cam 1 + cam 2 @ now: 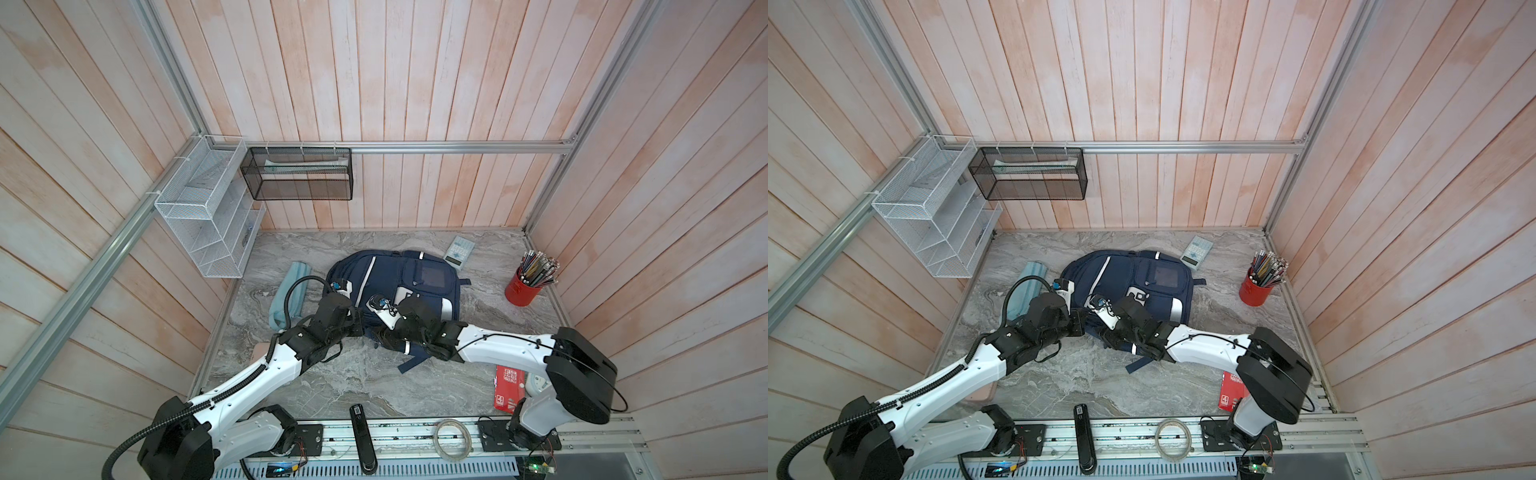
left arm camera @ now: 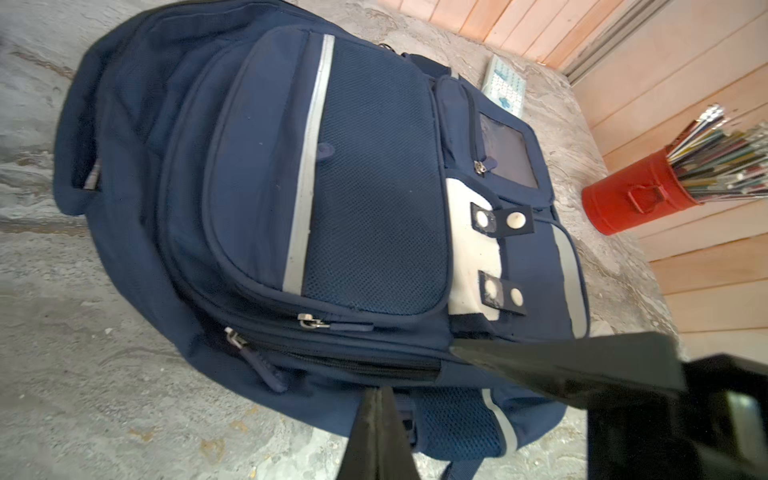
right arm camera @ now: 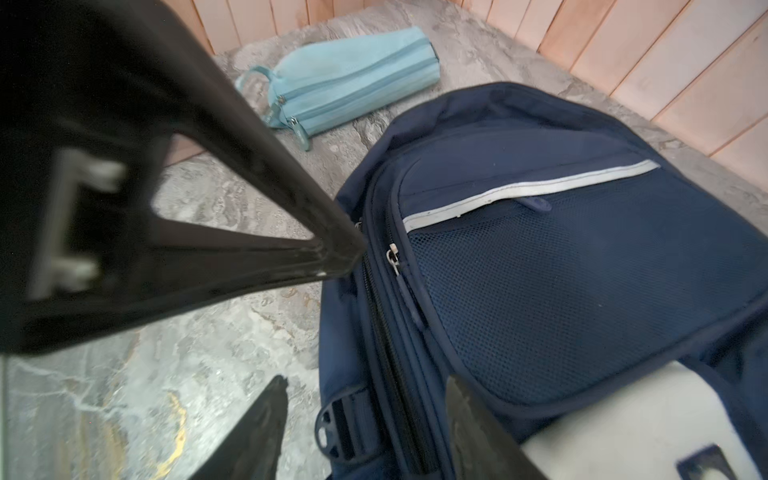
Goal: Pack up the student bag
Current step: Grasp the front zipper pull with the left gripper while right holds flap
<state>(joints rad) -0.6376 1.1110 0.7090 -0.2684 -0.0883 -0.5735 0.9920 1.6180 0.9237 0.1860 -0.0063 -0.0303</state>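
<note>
The student bag, a large navy backpack with pale stripes and white patches, lies flat on the marble table, its zips closed in the left wrist view. My left gripper is shut, its fingertips pressed against the bag's near side just below a zip; whether fabric is pinched I cannot tell. My right gripper is open, one finger over the table and one over the bag, straddling the side zip and a plastic buckle. In both top views the two grippers meet at the bag's near edge.
A light blue pencil case lies left of the bag. A calculator sits behind it, a red cup of pencils at the right. A red box, a black stapler and a tape roll lie near the front.
</note>
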